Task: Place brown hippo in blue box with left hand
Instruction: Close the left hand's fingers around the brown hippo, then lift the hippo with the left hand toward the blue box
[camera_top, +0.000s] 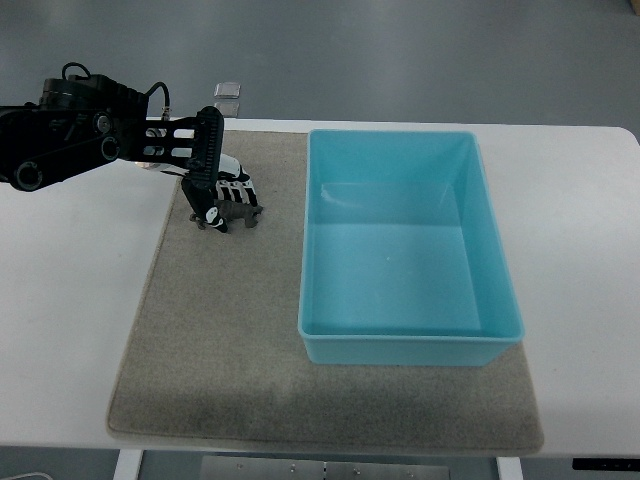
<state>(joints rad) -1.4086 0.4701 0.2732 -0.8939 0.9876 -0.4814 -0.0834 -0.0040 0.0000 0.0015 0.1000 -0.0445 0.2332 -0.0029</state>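
Mostly hidden brown hippo (238, 205), left hand (215, 195) covering

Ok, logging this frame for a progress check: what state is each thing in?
Black left hand: fingers curled around the hippo, over the mat.
Small brown hippo toy: gripped, mostly hidden; lifted or resting, cannot tell.
Light blue plastic box: upright, open-topped, empty.
Grey felt mat: flat on the white table.

White table (60, 300) w/ beige mat (220, 360), grey floor (400, 50) behind.
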